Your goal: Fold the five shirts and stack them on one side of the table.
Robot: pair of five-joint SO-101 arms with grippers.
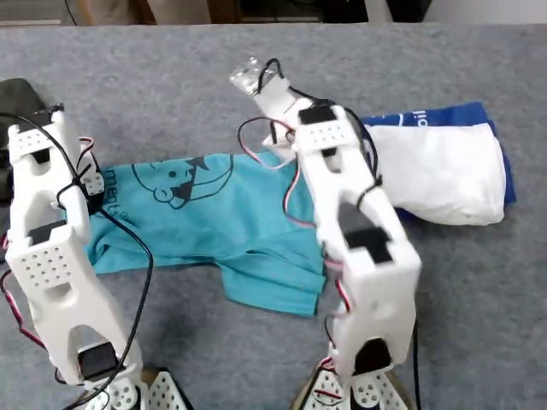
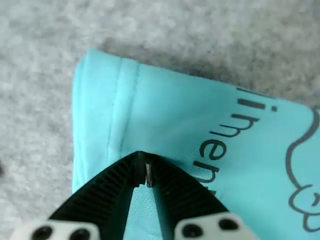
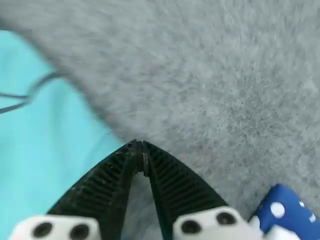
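One teal shirt (image 1: 214, 231) lay spread across the middle of the gray felt table (image 1: 154, 77) — light, limp cloth that would likely sag and crease unless held at two edge points, hem or corners. The left end effector (image 2: 142, 170) was pinched shut on it near the stitched hem; the right end effector (image 3: 139, 152) was closed at the shirt's far edge — whether on cloth, I could not tell. A folded white shirt (image 1: 444, 175) rested on a blue shirt (image 1: 444, 115) beside the right arm.

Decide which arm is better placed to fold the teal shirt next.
Probably left: left jaws are shut over the teal shirt beside its hemmed end; right jaws hang mostly over grey table.
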